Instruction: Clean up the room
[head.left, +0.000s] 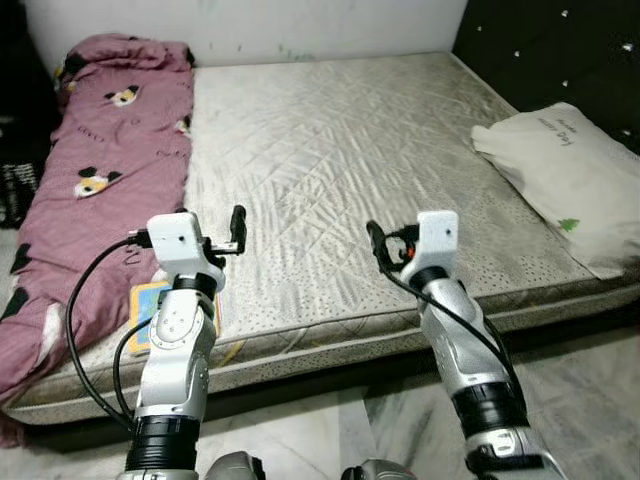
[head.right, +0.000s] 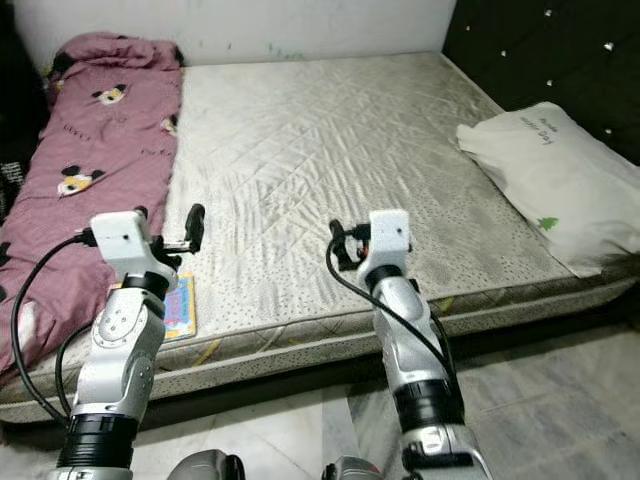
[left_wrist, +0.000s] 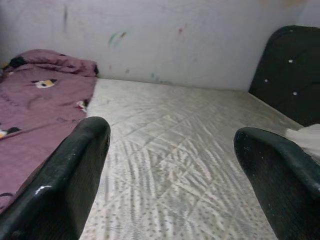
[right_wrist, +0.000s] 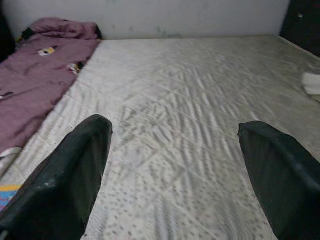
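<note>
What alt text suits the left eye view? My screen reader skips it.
Both grippers, left gripper and right gripper, hover open and empty over a bare mattress, with a pink blanket along its left side and a white pillow at right.

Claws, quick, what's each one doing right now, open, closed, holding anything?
Left claw: open, holding nothing, above the grey quilted mattress.
Right claw: open, holding nothing, above the same mattress.

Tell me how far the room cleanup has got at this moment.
Nothing looks tidied yet. The left hand and right hand are both open and empty, held over the near edge of the bare mattress. Left to do: the crumpled pink blanket along the mattress's left side, the colourful book under the left arm, and the white pillow lying askew.
</note>
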